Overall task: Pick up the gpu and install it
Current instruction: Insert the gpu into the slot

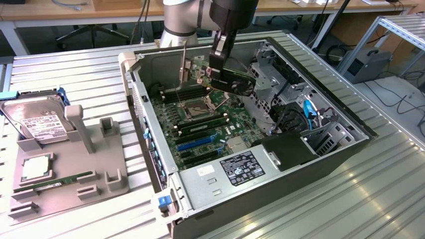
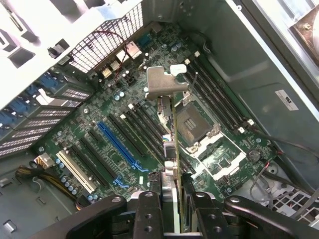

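Green graphics card [image 1: 232,84] hangs over the motherboard [image 1: 229,113], pinched edge-on in the gripper [image 2: 172,199]; best kept upright, squared to the blue slot [image 2: 117,145].

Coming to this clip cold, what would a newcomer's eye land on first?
First, the open computer case lying on its side in the middle of the exterior view, its green motherboard exposed. Next, the gripper shut on a graphics card, holding it edge-down above the motherboard, not yet seated. At the exterior view's left, a hard drive sits in a grey holder.
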